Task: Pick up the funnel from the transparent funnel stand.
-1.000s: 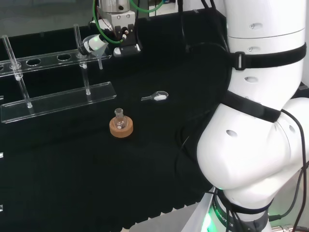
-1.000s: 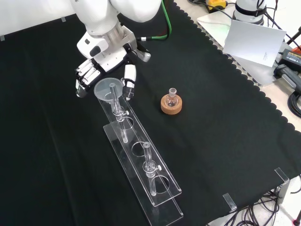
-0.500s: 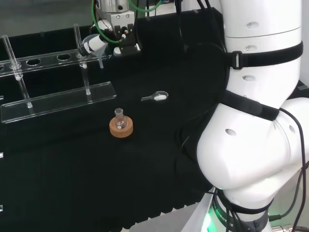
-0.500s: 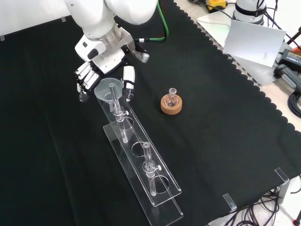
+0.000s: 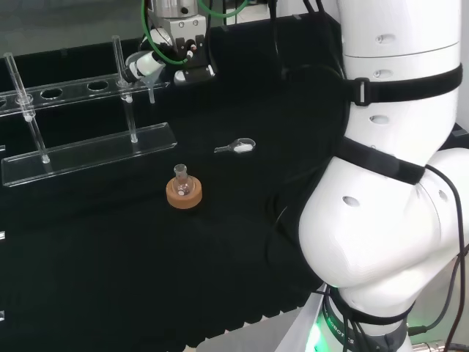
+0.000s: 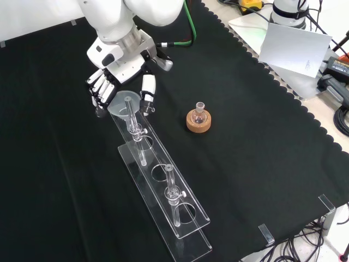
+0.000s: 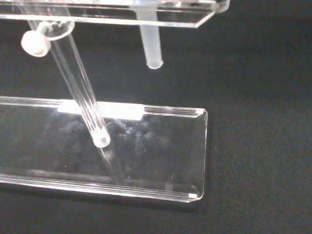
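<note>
Front view, going left to right. Black and white robot hand point(image 6: 117, 82) sits at the far end of the clear acrylic two-tier funnel stand point(image 6: 180, 226). Its fingers point(image 6: 98, 90) are curled at the left of the clear plastic funnel point(image 6: 121, 102) and the thumb is at its right, so the cone rim sits between them. Cannot tell if they already pinch the rim or only bracket it.

The funnel is in the end hole of the stand's top rail. The wrist view shows its stem point(image 7: 150, 46) hanging through the rail, tip well above the base plate. The stand runs from there toward the near right of the view, with two clear upright posts point(image 6: 172, 188) along it.

Further right, well apart, a small clear round-bottom flask on a cork ring point(image 6: 198, 119) stands on the black-cloth bench point(image 6: 262, 142). In the head view a small clear scoop with white powder point(image 5: 238, 147) lies right of the stand.

Judged step: closing on the funnel rim before the lift. To do it well:
- close fingers and thumb evenly on the cone, just under the rim, without squeezing it off-centre
- lift straight up along the stem until the tip clears the rail, no sideways pull
- stay off the nearest post, or the stand may drag or tip
</note>
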